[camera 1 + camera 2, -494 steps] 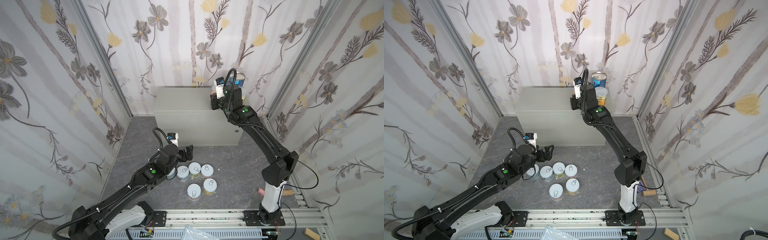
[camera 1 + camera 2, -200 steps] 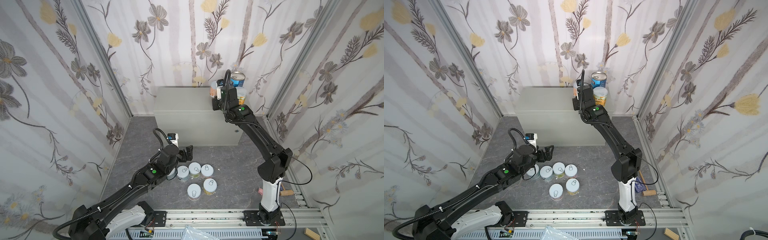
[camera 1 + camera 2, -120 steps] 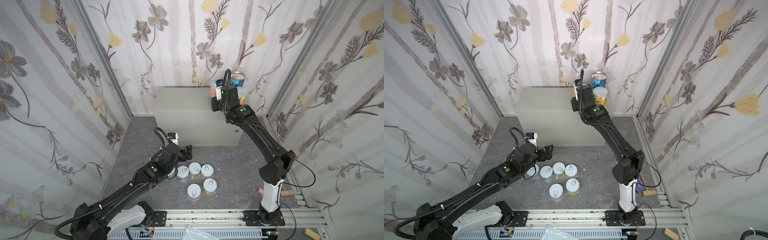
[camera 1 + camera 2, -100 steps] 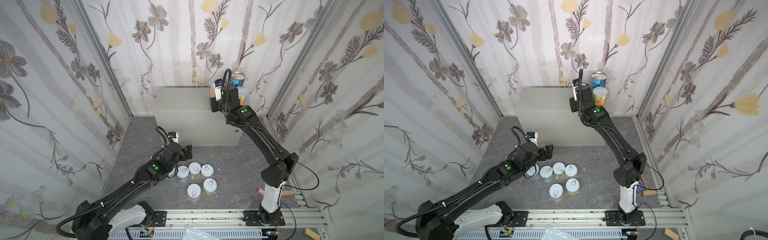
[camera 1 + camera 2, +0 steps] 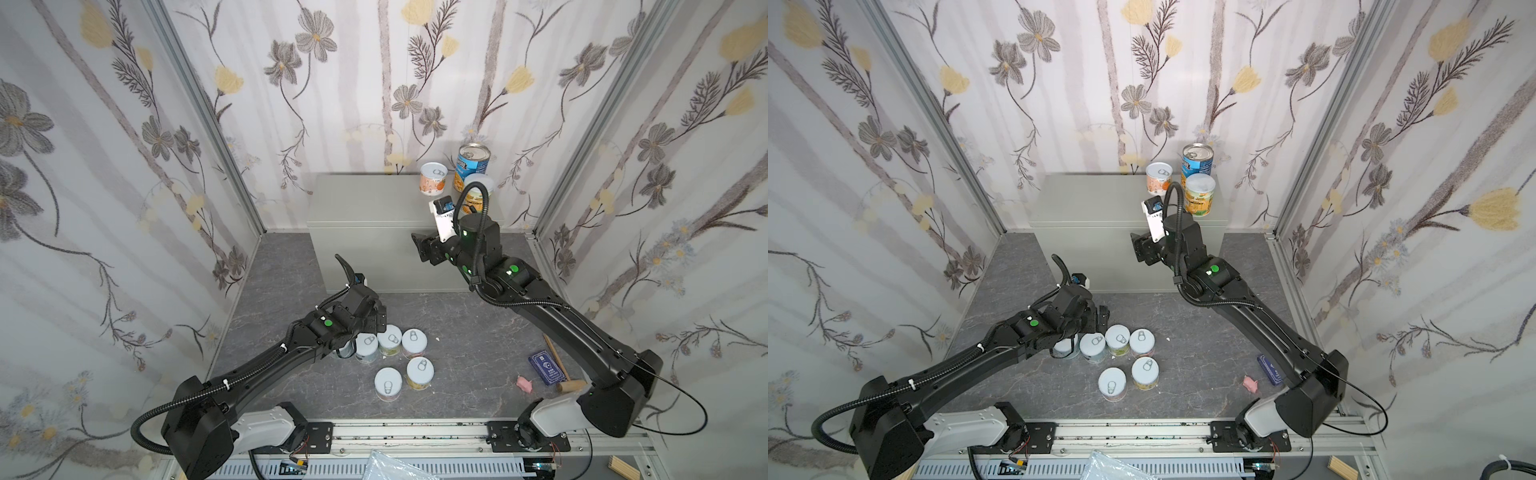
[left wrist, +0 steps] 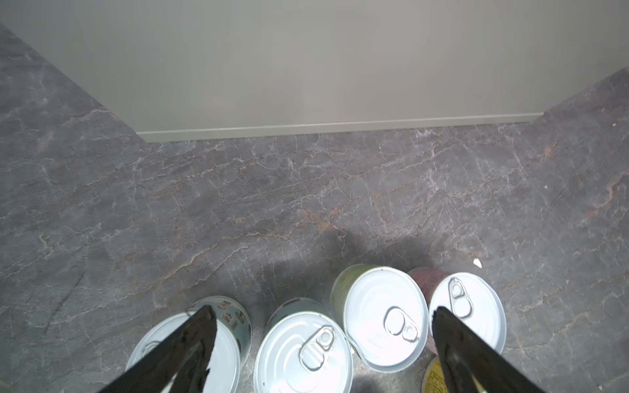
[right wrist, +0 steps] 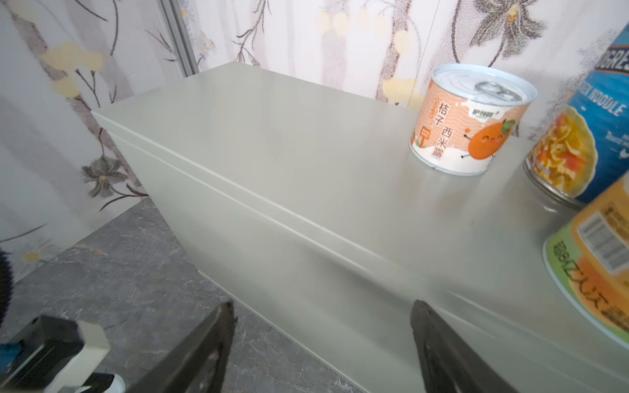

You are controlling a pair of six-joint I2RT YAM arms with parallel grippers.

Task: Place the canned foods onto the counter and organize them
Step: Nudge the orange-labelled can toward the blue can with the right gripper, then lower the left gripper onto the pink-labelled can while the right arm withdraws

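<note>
Worktop [image 7: 272,136] is carrying three cans [image 5: 433,178].
Right hand [image 7: 321,308] is hanging released and empty before the worktop; left hand [image 6: 321,310] is hovering released above the floor cans [image 6: 304,350].

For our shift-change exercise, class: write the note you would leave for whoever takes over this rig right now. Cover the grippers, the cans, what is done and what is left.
Left gripper: open, empty, above the six short cans on the floor.
Right gripper: open, empty, in front of the counter, clear of the cans.
On the counter, right end: peach can, blue can, orange-yellow can, all upright.
The six floor cans stand upright in a cluster.
Done: three placed.
Left: six to lift up and arrange.
</note>
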